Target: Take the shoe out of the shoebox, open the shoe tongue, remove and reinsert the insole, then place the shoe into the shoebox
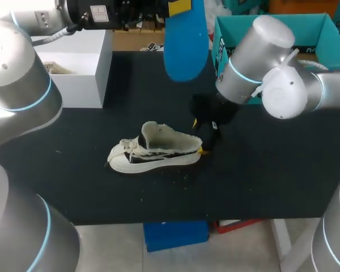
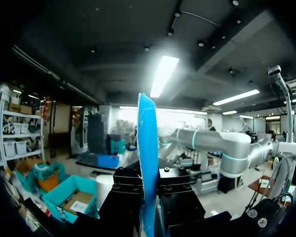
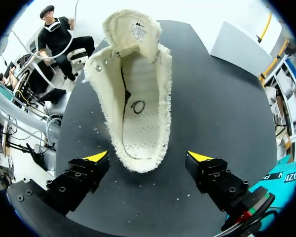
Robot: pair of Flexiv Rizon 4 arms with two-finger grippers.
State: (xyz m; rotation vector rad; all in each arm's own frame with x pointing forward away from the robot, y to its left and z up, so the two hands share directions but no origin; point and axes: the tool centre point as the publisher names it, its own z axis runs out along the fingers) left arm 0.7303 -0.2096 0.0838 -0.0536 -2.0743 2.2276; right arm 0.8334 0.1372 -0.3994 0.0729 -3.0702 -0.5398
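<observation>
Where my left arm comes in over the back of the table, a white box stands at the far left of the black table. My left gripper is clamped on the blue insole, gripped edge-on between its fingers and held in the air above the table's far side. Below it, mid-table, the cream shoe stands on its sole, toe to the left and tongue pulled up. My right gripper sits low just behind the heel with its fingers spread wide, one yellow tip to each side, both clear of the shoe in the right wrist view. The teal shoebox stands at the far right, well apart from the shoe.
</observation>
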